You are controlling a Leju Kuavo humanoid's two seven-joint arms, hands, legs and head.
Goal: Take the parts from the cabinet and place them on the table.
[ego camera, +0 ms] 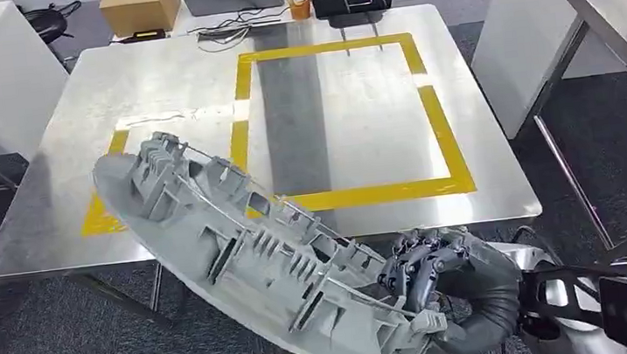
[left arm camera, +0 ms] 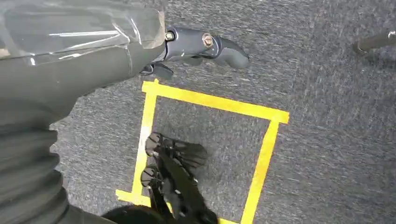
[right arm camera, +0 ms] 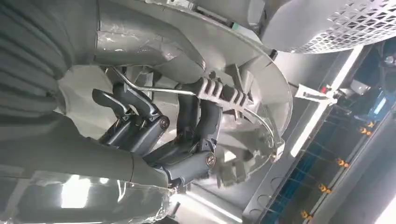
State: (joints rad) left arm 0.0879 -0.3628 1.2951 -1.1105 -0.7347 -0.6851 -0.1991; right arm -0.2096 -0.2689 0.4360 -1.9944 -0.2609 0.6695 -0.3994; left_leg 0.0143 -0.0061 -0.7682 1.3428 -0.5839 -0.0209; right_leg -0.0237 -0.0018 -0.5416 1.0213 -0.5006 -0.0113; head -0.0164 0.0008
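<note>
While right hand (ego camera: pixel 421 275) grips, grey ribbed part (ego camera: pixel 238 246)

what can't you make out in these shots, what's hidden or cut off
- Head view: the near end of the grey plastic part runs off the bottom edge; the part hides the table's front left edge.
- Head view: the right hand grips the part, but where the fingertips sit is hidden by its ribs.
- Left wrist view: the left hand is mostly covered by its own grey cover.
- Head view: the cardboard box is cut off by the top edge.
</note>
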